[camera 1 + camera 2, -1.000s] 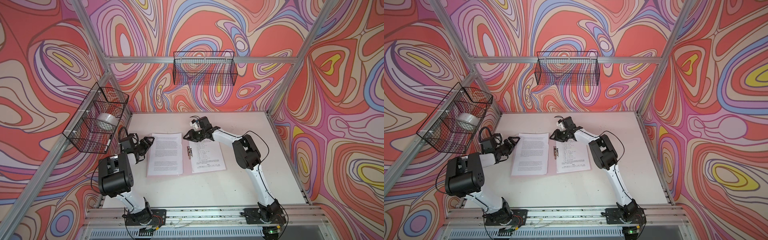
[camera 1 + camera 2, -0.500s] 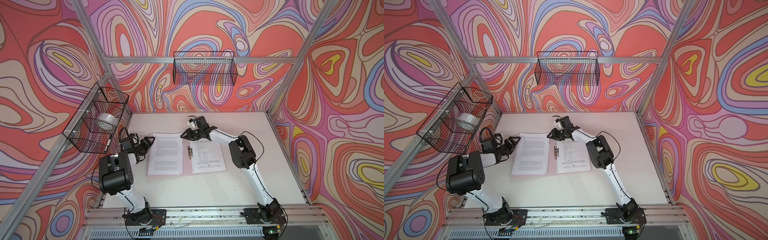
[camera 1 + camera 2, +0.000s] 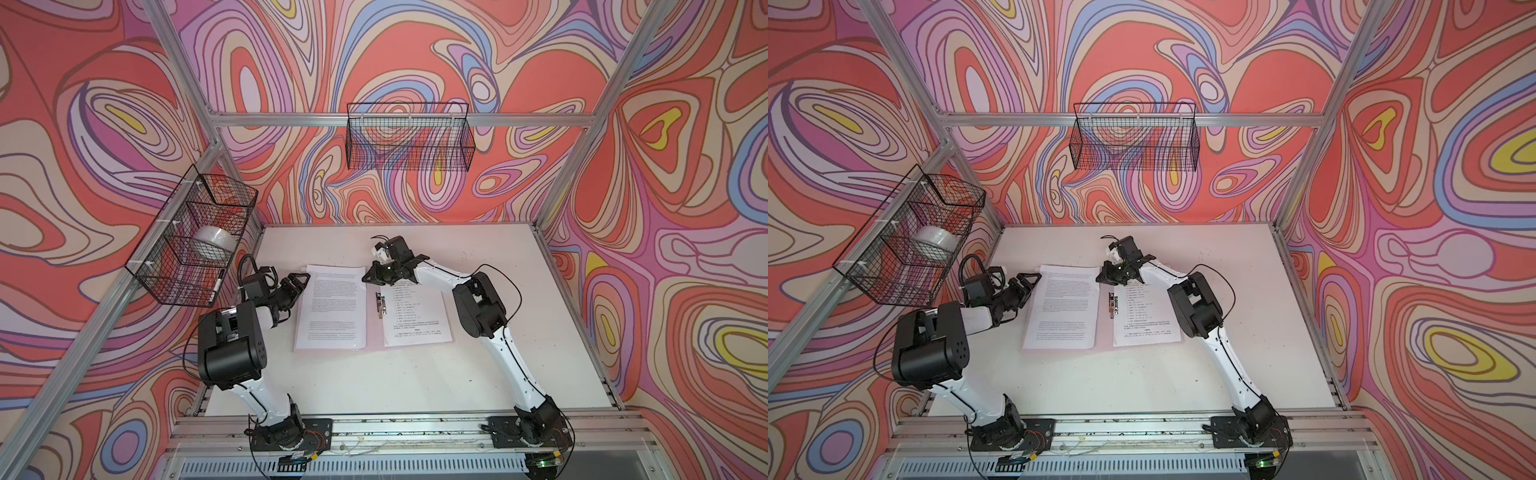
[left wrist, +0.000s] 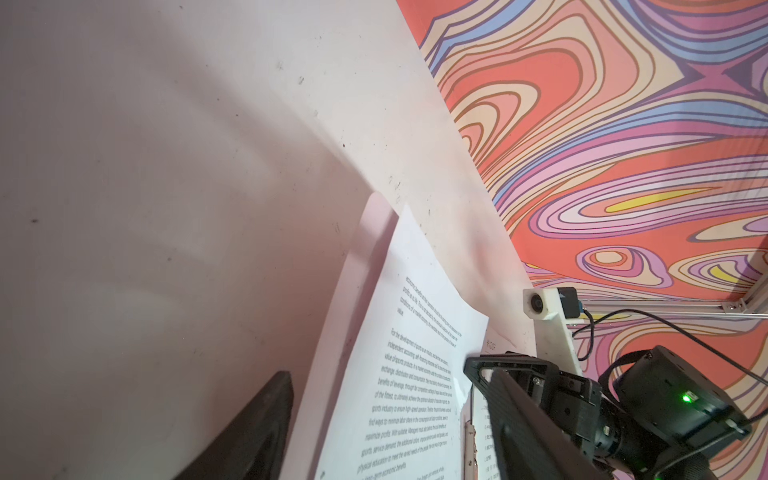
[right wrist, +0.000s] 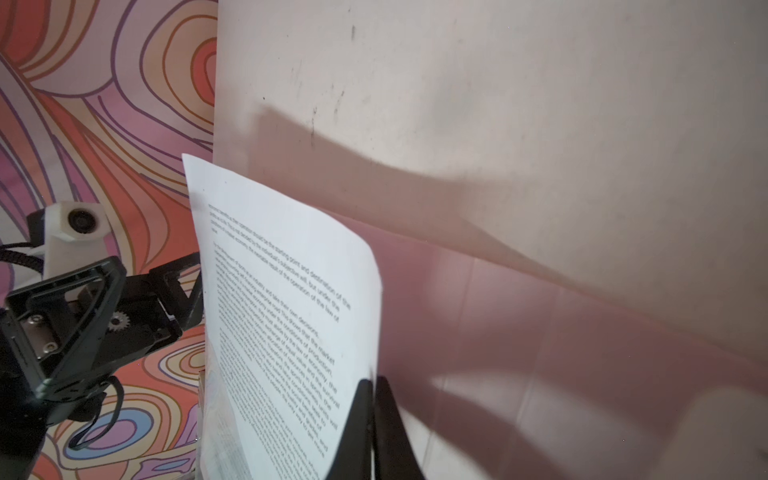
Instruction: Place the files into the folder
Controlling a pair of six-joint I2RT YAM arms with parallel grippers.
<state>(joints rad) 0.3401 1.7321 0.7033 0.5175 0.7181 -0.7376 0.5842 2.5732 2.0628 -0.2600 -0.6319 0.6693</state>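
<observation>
**Right jaws hold the far corner**

The thin pale-pink folder point(image 5: 540, 332) lies open on the white desk point(image 3: 415, 386). The white paper sheet full of small black words point(image 3: 332, 307) lies on its left half, long side pointing away from me. My right jaws are pressed together on its far corner, by the fold. My left jaws are spread, just beside its outer long edge.

Overhead stereo, close wrist cams
</observation>
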